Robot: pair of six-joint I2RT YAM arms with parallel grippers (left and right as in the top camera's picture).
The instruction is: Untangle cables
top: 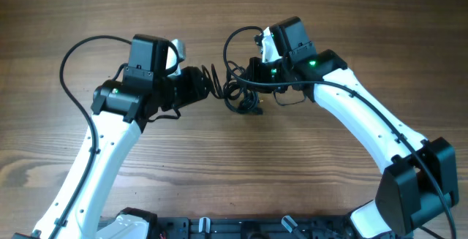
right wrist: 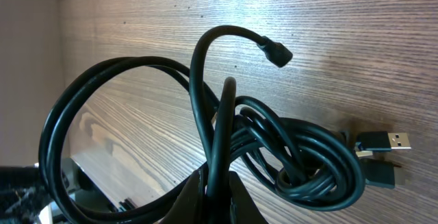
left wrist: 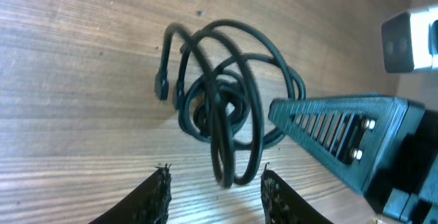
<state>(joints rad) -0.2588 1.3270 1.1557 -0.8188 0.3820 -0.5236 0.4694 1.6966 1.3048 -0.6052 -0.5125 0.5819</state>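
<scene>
Dark fingertips (left wrist: 161, 195) of left gripper (left wrist: 217, 198) low in left wrist view, standing moderately apart around one hanging loop of the cables (left wrist: 226, 107), and not clamped on it as far as visible. Right gripper (right wrist: 217, 195) pressed closed on one strand of same knotted bundle, holding that strand raised above wooden table (top: 219, 173). Bundle located near table centre, between both grippers. Metal plug (right wrist: 395, 140) lying flat on wood beside the knot.
</scene>
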